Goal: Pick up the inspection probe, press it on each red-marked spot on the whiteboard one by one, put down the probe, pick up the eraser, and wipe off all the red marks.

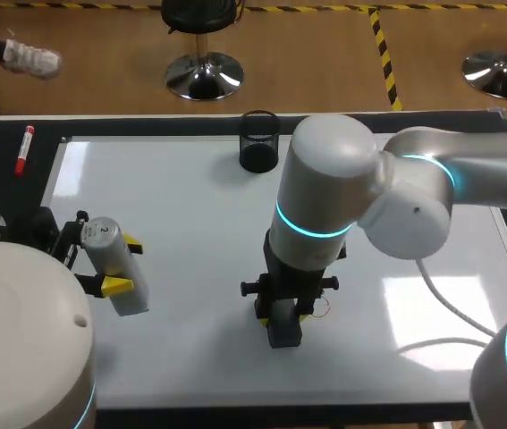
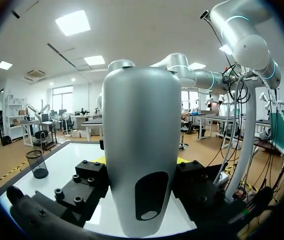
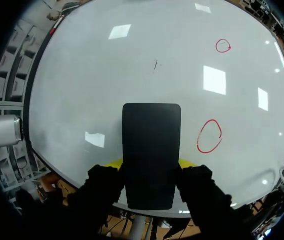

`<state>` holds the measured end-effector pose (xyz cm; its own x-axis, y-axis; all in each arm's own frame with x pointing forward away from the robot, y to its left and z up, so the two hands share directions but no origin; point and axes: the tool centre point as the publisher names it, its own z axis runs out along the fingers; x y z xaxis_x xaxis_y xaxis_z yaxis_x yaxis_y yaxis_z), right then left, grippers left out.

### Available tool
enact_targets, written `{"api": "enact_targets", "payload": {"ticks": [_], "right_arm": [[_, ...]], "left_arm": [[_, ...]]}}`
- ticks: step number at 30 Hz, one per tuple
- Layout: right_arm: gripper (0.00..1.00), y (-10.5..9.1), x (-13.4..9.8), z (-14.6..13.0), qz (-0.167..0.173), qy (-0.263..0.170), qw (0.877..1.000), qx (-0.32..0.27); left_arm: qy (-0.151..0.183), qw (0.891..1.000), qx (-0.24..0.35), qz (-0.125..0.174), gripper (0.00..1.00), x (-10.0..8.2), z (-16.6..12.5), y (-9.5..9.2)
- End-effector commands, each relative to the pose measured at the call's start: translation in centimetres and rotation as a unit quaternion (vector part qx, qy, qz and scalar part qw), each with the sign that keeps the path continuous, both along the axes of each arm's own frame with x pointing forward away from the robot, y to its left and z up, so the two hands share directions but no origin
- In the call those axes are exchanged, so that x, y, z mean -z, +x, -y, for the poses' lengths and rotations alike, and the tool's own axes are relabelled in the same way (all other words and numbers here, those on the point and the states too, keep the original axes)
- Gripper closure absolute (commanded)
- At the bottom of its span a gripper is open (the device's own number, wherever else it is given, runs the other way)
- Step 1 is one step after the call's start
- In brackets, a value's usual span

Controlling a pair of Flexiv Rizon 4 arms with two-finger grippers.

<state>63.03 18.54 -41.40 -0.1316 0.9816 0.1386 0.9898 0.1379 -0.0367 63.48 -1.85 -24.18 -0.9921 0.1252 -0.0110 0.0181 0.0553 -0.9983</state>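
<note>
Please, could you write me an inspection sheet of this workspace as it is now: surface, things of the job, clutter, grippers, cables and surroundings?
Surface: whiteboard, with a nearer red circle and a farther red circle, neither wiped yet; also one short dark stroke.
Job's things: probe held over the board's left part; eraser held beside the nearer red circle, not on it.
Clutter: black mesh cup at the board's far edge; red marker off the board, on the table's dark border.
Grippers: left gripper, fingers shut on the probe; right gripper, fingers shut on the eraser.
Cables: white cable runs over the board's right part.
Surroundings: nothing seen reaching over the table.
</note>
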Motion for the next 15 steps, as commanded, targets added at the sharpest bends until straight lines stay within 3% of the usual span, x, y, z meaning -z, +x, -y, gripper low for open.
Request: {"api": "enact_targets", "payload": {"ticks": [1, 15], "right_arm": [[1.00, 0.4, 1.3, -0.7, -0.006, 0.003, 1.000, -0.004], [1.00, 0.4, 2.6, 0.7, -0.011, 0.001, 1.000, -0.004]], "left_arm": [[0.000, 1.000, -0.001, 0.001, 1.00, -0.1, 0.0, -0.1], [0.000, 1.000, -0.001, 0.001, 1.00, -0.1, 0.0, -0.1]]}}
